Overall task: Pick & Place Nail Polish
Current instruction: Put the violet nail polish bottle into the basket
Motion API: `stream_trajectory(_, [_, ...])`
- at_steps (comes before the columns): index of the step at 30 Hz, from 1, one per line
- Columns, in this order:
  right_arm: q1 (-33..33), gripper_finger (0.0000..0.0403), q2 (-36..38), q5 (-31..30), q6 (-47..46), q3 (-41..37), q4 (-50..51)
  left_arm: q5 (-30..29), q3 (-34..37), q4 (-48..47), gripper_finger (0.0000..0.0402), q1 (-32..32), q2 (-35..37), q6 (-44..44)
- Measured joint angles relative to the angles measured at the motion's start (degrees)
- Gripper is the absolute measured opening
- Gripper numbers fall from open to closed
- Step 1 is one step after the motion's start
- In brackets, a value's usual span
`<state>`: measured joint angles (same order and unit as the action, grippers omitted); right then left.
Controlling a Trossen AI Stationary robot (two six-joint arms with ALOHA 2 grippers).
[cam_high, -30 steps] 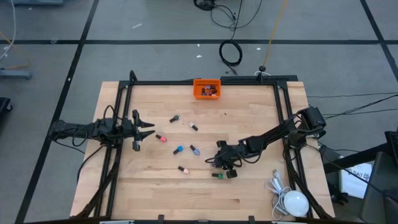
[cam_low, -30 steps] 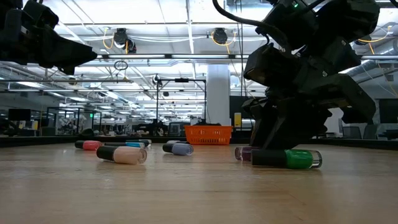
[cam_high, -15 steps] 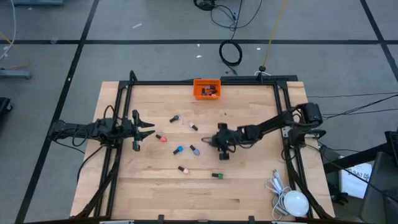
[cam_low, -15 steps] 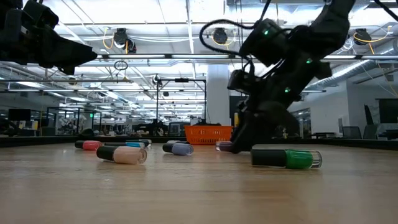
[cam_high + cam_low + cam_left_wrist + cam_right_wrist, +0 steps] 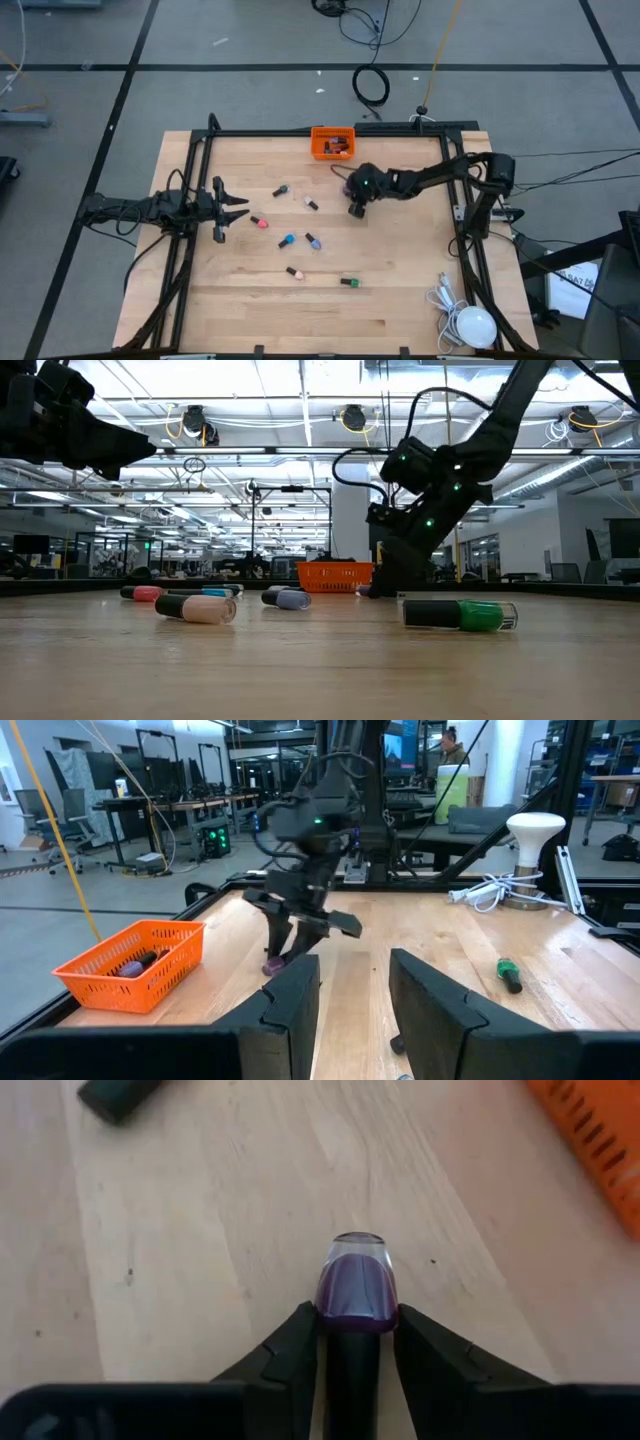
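The table point(image 5: 400, 290) was pale natural wood with a fine grain, framed in black. The bin point(image 5: 332, 142) at upper centre of the high view was bright orange with a mesh pattern. The bottle point(image 5: 356, 1288) held in the right gripper point(image 5: 355, 1335) was purple with a clear base and black cap; the fingers were black. A green bottle point(image 5: 462, 614) with black cap lay at right in the low view. A peach bottle point(image 5: 196, 608), a pink one point(image 5: 260, 222) and a blue one point(image 5: 286, 241) also had dark caps.
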<state>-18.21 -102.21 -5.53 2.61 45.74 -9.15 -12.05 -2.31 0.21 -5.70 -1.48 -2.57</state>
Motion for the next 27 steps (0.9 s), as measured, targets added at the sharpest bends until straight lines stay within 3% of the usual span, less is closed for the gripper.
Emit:
stream_trajectory(7, [-1.61,0.0104,-0.16,14.3,-4.11,-0.11,-5.32,0.0,0.0,0.0,0.0124,0.0,-0.02,0.0])
stream_trajectory(14, [-2.54,0.0102,-0.26,39.02,-9.12,-0.26,-10.24,0.0,0.0,0.0,0.0124,-0.02,-0.01,0.02])
stream_trajectory(18, [-1.89,0.01,-0.26,48.95,-11.11,-0.26,-14.32,0.0,0.0,-0.02,0.0124,-0.02,-0.02,0.0])
stream_trajectory(27, [3.88,0.0062,-0.15,59.78,-13.1,-0.13,-33.09,0.0,0.0,0.0,0.0124,0.0,-0.02,0.0])
